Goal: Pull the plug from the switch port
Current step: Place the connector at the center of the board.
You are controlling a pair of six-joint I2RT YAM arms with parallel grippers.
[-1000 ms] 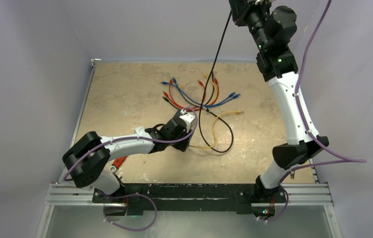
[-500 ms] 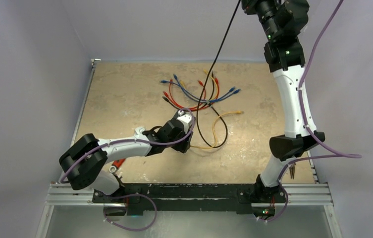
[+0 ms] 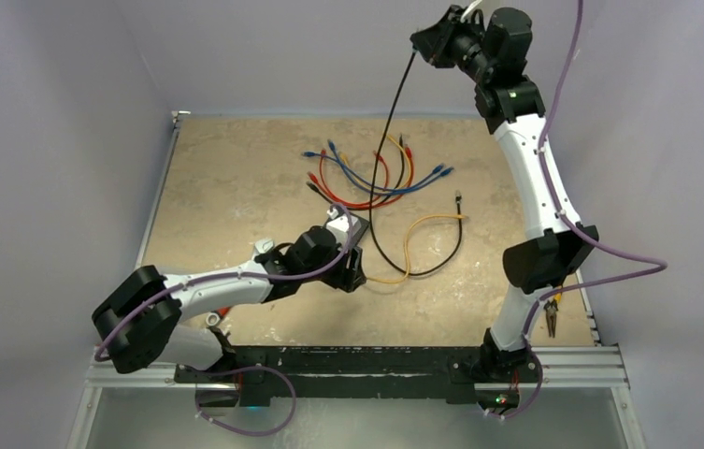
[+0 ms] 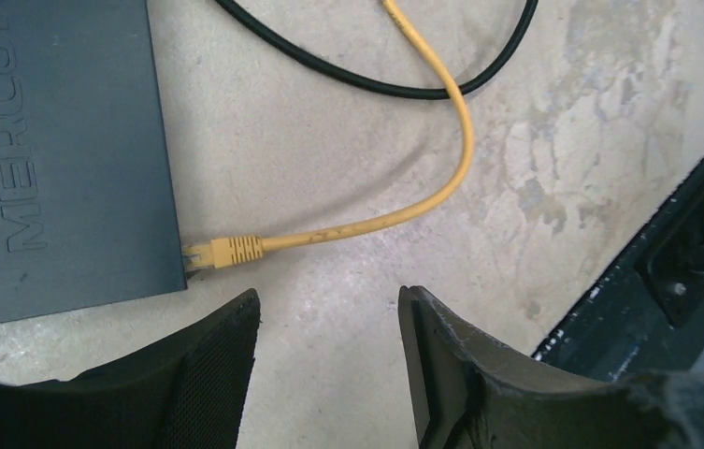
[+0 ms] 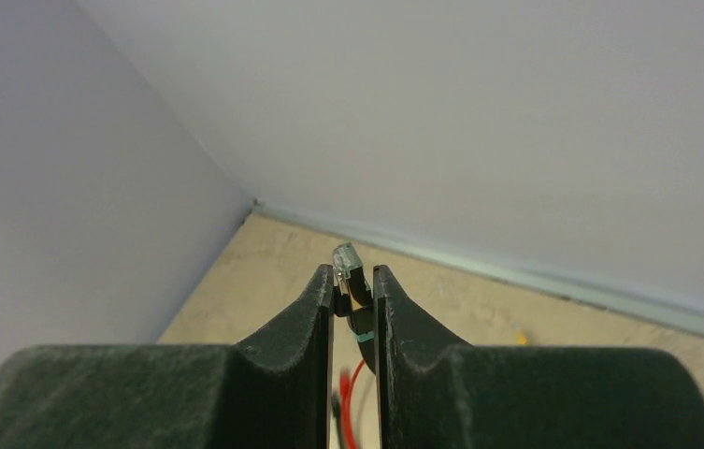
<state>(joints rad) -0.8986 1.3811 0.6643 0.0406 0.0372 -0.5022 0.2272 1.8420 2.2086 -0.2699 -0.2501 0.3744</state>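
Note:
The switch (image 4: 58,159) is a flat black box at the upper left of the left wrist view. A yellow plug (image 4: 226,251) sits in its edge, and its yellow cable (image 4: 441,187) curves away. My left gripper (image 4: 329,309) is open and empty just short of that plug; in the top view it (image 3: 348,281) hovers over the switch (image 3: 355,260). My right gripper (image 3: 427,42) is raised high at the back, shut on the clear plug (image 5: 350,267) of a black cable (image 3: 390,122). That cable hangs down to the table, and its other end (image 3: 460,196) lies free.
A bundle of red, blue and orange cables (image 3: 376,178) lies at the back centre. Pliers (image 3: 551,313) lie at the right near edge and a red-handled tool (image 3: 224,309) at the near left. The black rail (image 3: 348,360) runs along the near edge.
My right gripper has swung left and lower with the black plug. The black cable's free end has slid right on the table. My left arm has drawn back slightly.

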